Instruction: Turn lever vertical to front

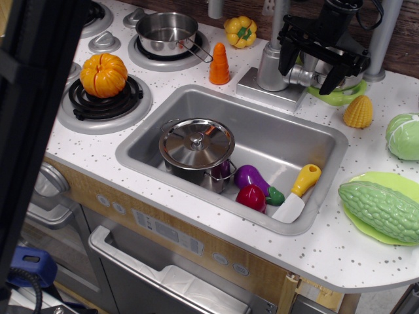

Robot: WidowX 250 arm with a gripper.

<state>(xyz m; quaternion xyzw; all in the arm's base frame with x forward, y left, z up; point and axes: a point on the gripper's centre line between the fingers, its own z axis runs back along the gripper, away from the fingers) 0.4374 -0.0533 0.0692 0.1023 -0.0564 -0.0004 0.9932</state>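
Observation:
The thick silver tap body [270, 65] stands on a grey base behind the sink [196, 98]. Its short silver lever [296, 76] juts out to the right, roughly level. My black gripper [304, 78] comes down from above right. It is open, with one finger [285, 64] close to the tap body and the other [327, 84] further right. The lever lies between them. I cannot tell whether either finger touches it. The tall spout pipe [278, 13] rises behind.
In the sink are a lidded steel pot [196, 145], a purple eggplant [252, 176], a red vegetable [251, 197] and a yellow-handled knife [298, 195]. An orange carrot [220, 64] and a yellow pepper [241, 31] stand left of the tap; corn [358, 111] and a green dish [337, 98] are to its right.

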